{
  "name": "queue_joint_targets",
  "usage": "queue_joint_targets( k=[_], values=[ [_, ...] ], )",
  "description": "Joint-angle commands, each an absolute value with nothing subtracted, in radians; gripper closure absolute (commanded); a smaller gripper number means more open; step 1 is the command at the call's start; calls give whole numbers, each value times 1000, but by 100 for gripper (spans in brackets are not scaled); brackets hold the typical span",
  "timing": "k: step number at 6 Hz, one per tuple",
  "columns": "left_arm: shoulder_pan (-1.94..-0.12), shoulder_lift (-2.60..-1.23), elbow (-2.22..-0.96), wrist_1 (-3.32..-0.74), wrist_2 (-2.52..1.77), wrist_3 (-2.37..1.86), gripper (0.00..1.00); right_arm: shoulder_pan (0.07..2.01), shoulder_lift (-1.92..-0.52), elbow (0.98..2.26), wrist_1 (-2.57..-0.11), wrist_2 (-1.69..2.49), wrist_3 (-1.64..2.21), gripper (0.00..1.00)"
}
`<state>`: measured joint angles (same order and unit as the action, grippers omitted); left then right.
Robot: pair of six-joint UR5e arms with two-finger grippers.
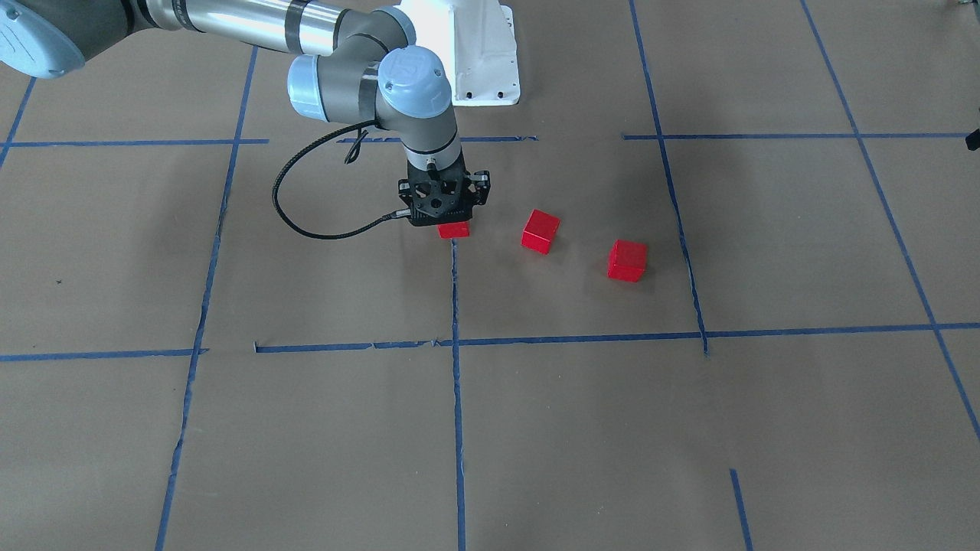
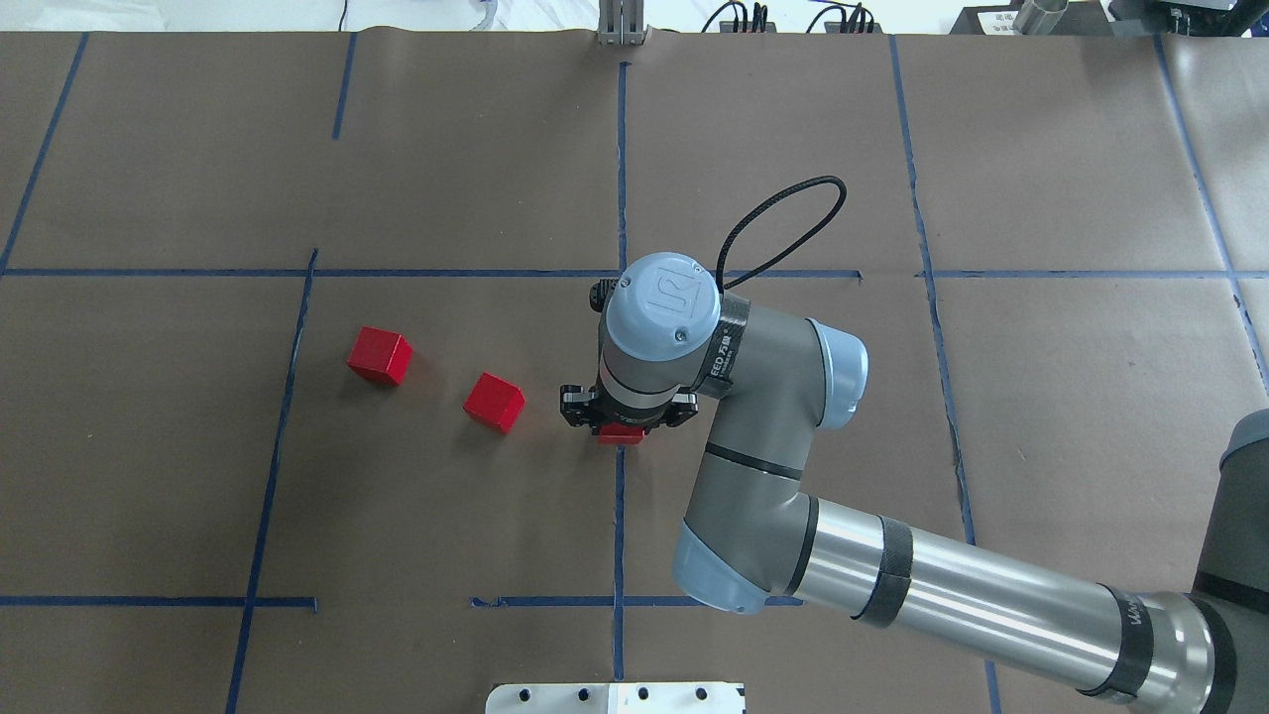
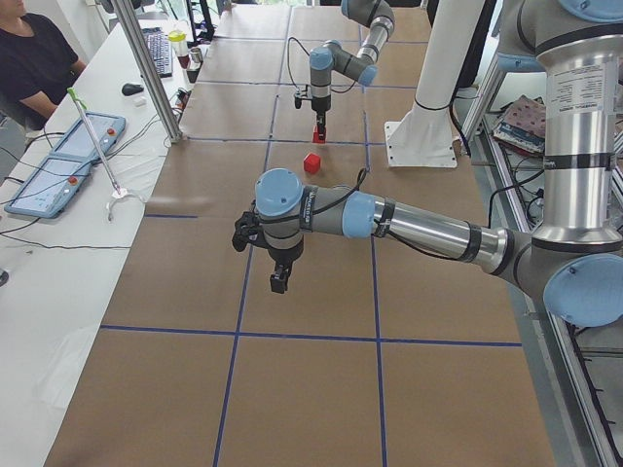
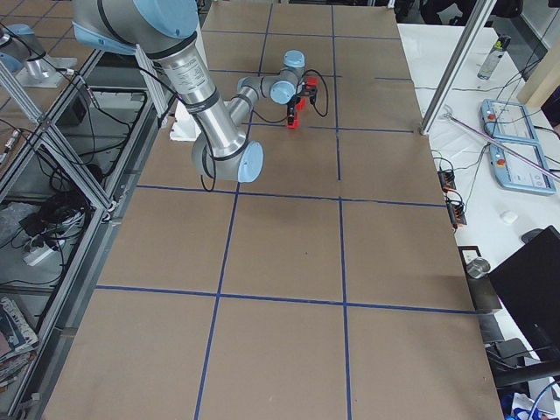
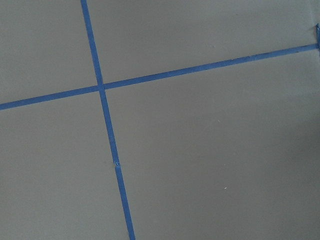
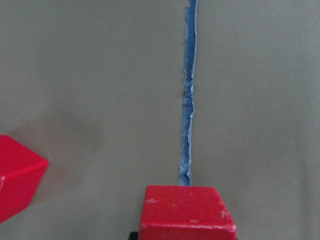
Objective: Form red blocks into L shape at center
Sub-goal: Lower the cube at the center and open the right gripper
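Three red blocks lie in a loose row near the center (image 1: 455, 291). One red block (image 1: 455, 229) sits at the end of the central tape line, right under my right gripper (image 1: 453, 226), which stands upright and looks shut on it; its fingertips are hidden by the black head. In the right wrist view that block (image 6: 187, 212) fills the bottom edge. A second red block (image 1: 540, 231) and a third red block (image 1: 628, 260) rest loose on the paper, apart from each other. My left gripper (image 3: 279, 284) hovers over bare paper far from them, and I cannot tell its state.
Blue tape lines (image 2: 621, 535) divide the brown paper into squares. The white robot base (image 1: 482, 53) stands at the table's robot side. A person (image 3: 29, 58) sits beside a side bench with tablets and cables.
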<state>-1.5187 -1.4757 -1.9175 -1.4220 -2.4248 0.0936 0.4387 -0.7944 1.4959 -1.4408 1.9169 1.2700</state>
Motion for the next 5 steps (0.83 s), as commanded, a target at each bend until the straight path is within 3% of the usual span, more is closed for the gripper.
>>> queue_joint_targets(
  k=[1,2,3,5],
  values=[
    [-1519,-1476,-1919,-1422,-2424,94,0,436,-775,1468,-1442,1910,1275,64],
    [-1519,-1476,-1919,-1422,-2425,94,0,436,-776,1467,-1442,1908,1273,37],
    [-1519,-1476,-1919,-1422,-2424,94,0,436,-778,1468,-1443,1910,1272,0],
    [-1519,-1476,-1922,-1424,-2425,97,0,451,-779,1518,-1486,1914,1263,0]
  ],
)
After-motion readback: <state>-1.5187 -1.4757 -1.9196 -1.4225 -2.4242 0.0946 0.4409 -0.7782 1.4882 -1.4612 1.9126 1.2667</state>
